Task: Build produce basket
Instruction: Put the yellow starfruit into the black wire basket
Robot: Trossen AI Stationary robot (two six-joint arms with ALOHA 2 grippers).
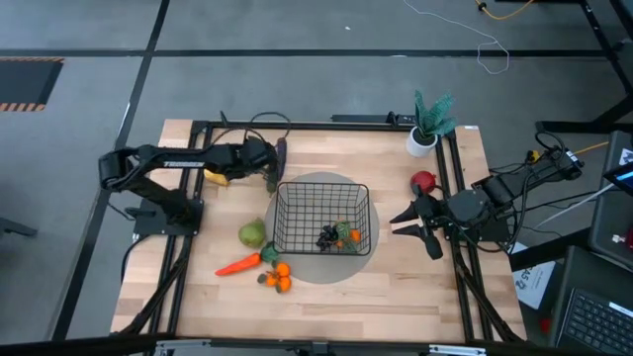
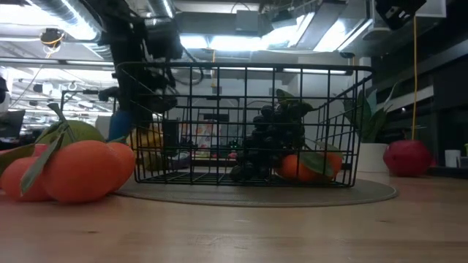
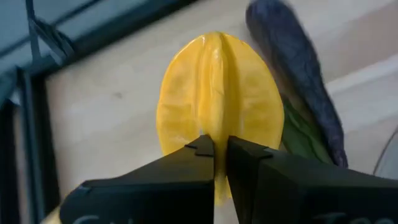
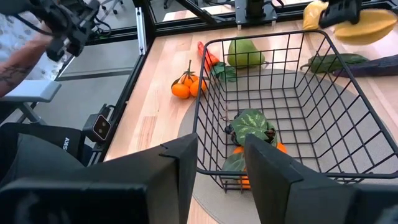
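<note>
Two items in basket (image 1: pixel 322 218): dark grapes (image 1: pixel 327 237), small orange (image 1: pixel 352 236), at its near-right corner.
Basket place: grey mat (image 1: pixel 297 260), bench centre.
Left end effector (image 3: pixel 219 155): clamped on yellow fruit (image 3: pixel 217 93), beside eggplant (image 3: pixel 298 68).
Right end effector (image 1: pixel 407 222): part open, right of basket.

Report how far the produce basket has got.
Done: the grapes and an orange lie in the basket.

In hand: the left gripper is shut on a yellow piece, beside the basket.

Left: the carrot, pear, small oranges, eggplant and apple lie outside. The right gripper waits open.
</note>
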